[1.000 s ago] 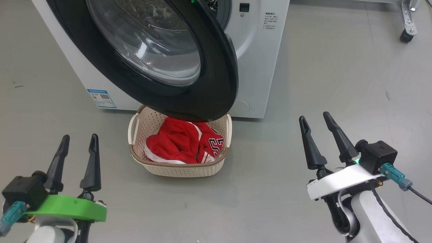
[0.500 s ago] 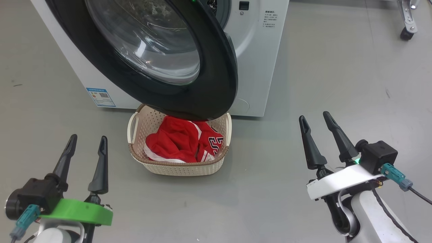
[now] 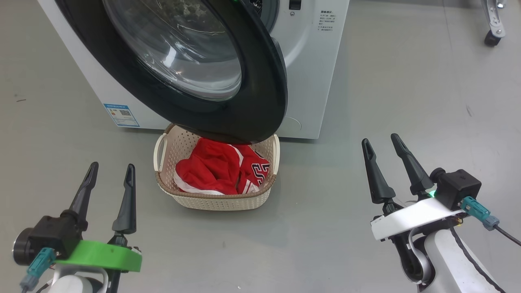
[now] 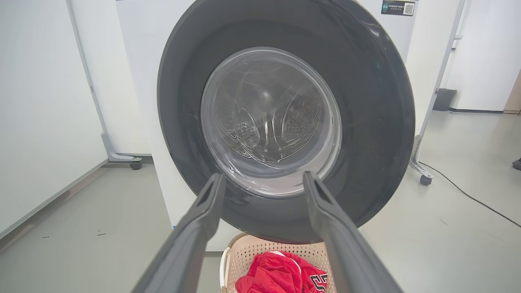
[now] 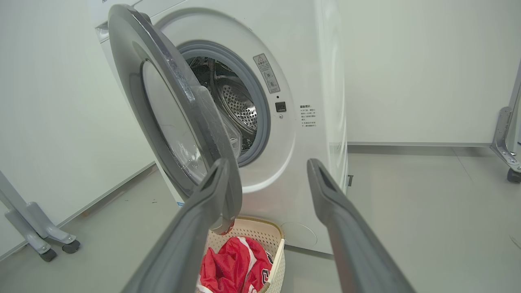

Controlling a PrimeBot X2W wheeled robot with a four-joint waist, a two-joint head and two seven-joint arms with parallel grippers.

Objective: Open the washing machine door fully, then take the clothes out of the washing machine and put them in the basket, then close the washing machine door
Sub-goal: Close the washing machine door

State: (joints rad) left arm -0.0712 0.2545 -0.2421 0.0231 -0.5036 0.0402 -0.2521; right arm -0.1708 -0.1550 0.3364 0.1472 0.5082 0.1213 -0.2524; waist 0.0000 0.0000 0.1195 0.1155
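Observation:
The washing machine [image 3: 309, 81] [image 5: 309, 134] stands ahead with its door [image 3: 260, 81] [image 4: 378, 122] [image 5: 134, 81] swung partly open over the basket [image 3: 220, 199] [image 4: 264, 248] [image 5: 272, 240]. Red clothes [image 3: 207, 171] [image 4: 276, 276] [image 5: 228, 264] lie in the basket. Through the opening the steel drum [image 5: 238, 103] shows with no clothes visible in it. My left gripper [image 3: 110, 170] [image 4: 262, 179] is open and empty at the lower left, pointing at the door's glass. My right gripper [image 3: 380, 140] [image 5: 266, 165] is open and empty at the lower right, well apart from the door.
Grey floor lies open on both sides of the basket. A caster of a metal frame [image 3: 490, 38] [image 5: 513, 175] stands far right. Another wheeled frame leg [image 5: 49, 240] [image 4: 134, 162] stands left of the machine. A black cable [image 4: 468, 195] runs on the floor.
My left gripper has moved slightly right toward the door. The right arm has stayed still. Door, basket and clothes are unmoved; the view has shifted slightly.

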